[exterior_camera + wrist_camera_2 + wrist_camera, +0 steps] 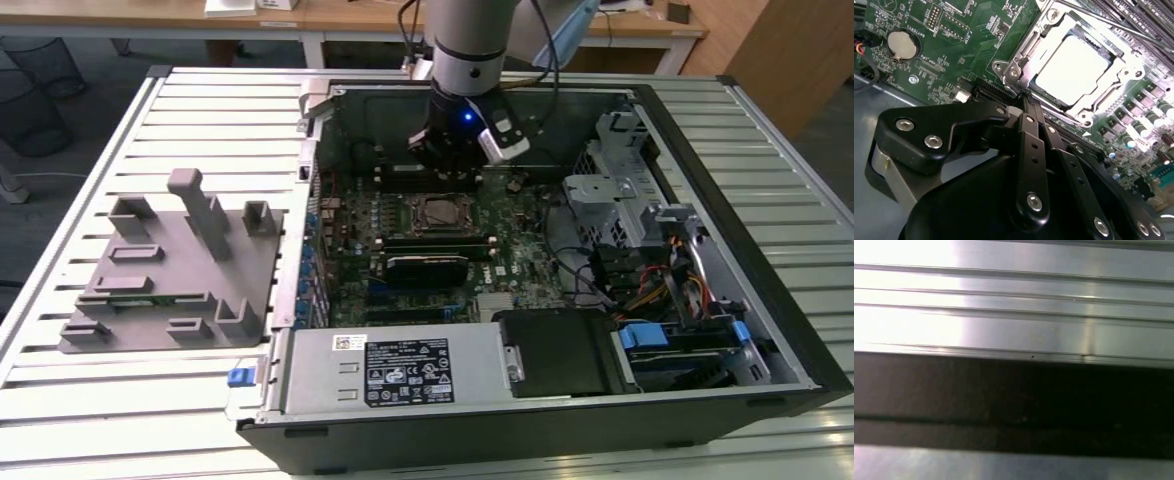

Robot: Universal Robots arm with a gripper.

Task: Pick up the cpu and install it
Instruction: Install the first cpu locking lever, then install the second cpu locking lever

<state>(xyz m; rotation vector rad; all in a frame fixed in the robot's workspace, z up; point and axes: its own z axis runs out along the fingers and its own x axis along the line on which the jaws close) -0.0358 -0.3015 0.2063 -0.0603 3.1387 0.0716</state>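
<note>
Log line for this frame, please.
cpu: seated in socket frame | hand: empty, above motherboard, beside socket | case: open

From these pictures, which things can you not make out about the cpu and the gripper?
- Gripper fingertips: in the exterior view the arm's body hides them.
- Whether the cpu is fully seated in the socket: glare whitens its top in the second wrist view.
- Cpu in the exterior view: too small to judge.

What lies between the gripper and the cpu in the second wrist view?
Only the socket's metal frame edge and the black memory slots beside it separate gripper from cpu.
</note>
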